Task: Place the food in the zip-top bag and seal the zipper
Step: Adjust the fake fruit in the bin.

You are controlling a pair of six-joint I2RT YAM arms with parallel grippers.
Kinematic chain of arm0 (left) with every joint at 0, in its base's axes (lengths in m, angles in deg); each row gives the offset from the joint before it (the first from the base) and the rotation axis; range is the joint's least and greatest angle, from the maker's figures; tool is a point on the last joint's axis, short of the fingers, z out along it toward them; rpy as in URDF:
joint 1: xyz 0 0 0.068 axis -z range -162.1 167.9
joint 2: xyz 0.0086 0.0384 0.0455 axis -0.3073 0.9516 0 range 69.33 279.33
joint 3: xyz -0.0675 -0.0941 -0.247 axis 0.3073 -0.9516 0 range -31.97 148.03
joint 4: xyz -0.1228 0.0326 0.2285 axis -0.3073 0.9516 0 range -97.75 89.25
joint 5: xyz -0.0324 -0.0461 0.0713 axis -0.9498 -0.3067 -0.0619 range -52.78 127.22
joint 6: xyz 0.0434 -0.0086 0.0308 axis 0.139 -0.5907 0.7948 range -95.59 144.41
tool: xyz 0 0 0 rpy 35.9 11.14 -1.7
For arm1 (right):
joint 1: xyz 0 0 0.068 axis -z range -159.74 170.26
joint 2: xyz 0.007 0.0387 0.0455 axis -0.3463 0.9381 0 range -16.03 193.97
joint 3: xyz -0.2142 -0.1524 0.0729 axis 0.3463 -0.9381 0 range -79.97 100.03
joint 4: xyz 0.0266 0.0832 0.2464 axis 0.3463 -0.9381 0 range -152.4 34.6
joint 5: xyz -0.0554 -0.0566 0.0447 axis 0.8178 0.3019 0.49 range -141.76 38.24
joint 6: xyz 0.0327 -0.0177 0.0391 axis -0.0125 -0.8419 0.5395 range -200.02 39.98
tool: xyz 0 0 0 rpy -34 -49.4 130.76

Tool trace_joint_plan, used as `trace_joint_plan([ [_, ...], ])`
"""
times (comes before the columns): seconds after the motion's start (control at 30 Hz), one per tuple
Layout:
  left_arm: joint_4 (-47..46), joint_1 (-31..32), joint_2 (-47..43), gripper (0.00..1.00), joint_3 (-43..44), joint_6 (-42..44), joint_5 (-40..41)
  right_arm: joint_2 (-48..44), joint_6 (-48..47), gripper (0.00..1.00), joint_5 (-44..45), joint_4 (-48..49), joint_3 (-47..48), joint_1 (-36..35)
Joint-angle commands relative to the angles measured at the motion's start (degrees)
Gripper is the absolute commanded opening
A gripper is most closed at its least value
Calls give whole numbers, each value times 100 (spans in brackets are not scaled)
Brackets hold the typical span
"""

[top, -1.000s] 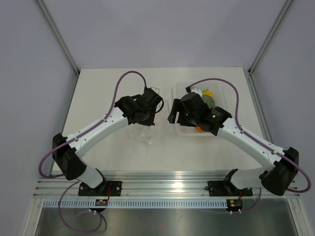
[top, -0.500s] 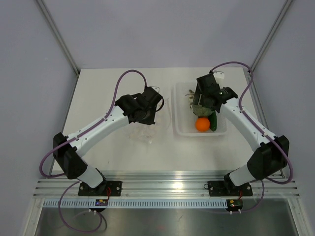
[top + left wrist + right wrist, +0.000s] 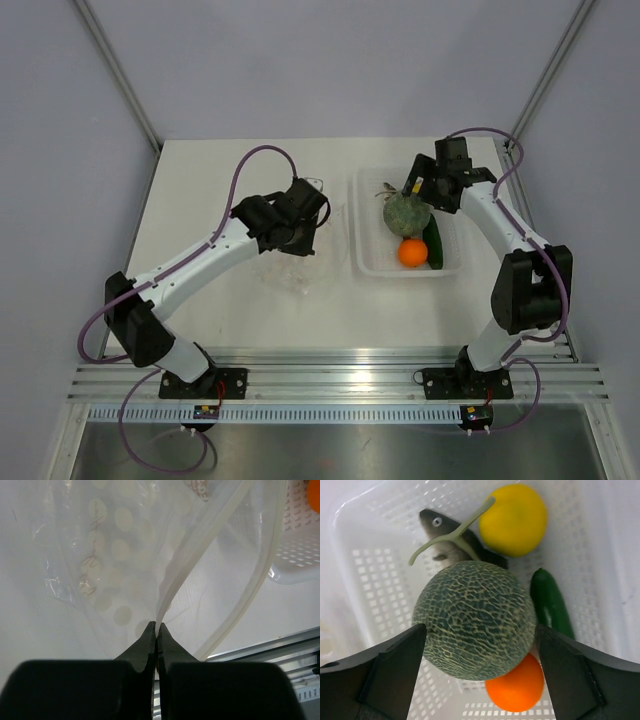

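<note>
left gripper [image 3: 156,626] pinches the floppy bag [image 3: 100,555] by its stiffer zipper [image 3: 220,527]. right gripper [image 3: 480,630] straddles the round, probably slippery melon [image 3: 475,615]; cannot tell if gripping.

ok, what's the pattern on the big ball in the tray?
Ball: green with pale netting; right wrist view.

The round toy melon [image 3: 475,620] is dull green with pale netting. At its 6 o'clock lies a plain orange ball [image 3: 516,687], at 3 a dark green cucumber [image 3: 549,607], at 1 a yellow lemon-like piece [image 3: 512,520], at 11 a grey-brown toy fish [image 3: 434,525]. The see-through plastic bag [image 3: 100,555] shows pale round dots.
</note>
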Motion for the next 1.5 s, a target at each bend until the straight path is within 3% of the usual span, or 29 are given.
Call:
trace_joint_plan([
  [0.0,-197,-20,-311,0,-44,49,-128,-268,-3,97,-1099,442,-350,-39],
  [0.3,-259,-55,-346,0,-36,111,-128,-1024,33,94,-2691,812,-1266,-162],
  [0.43,-215,-55,-328,0,-35,146,-128,-1235,-319,91,-2413,303,-1038,-268],
  [0.6,-215,-55,-337,0,-36,154,-102,-1315,-284,90,-892,117,-721,-276],
  [0.77,-197,-73,-337,0,-18,163,-58,-683,-679,84,-287,-94,-46,-661],
  [1.0,-180,-82,-328,0,-36,146,-84,380,-1567,86,533,-287,948,-1102],
  [1.33,-206,-99,-364,0,-167,163,-128,2068,-2262,86,341,-876,2408,-1182],
  [1.47,-224,-108,-329,0,-176,181,-154,2315,-2139,78,138,-780,2390,-1190],
])
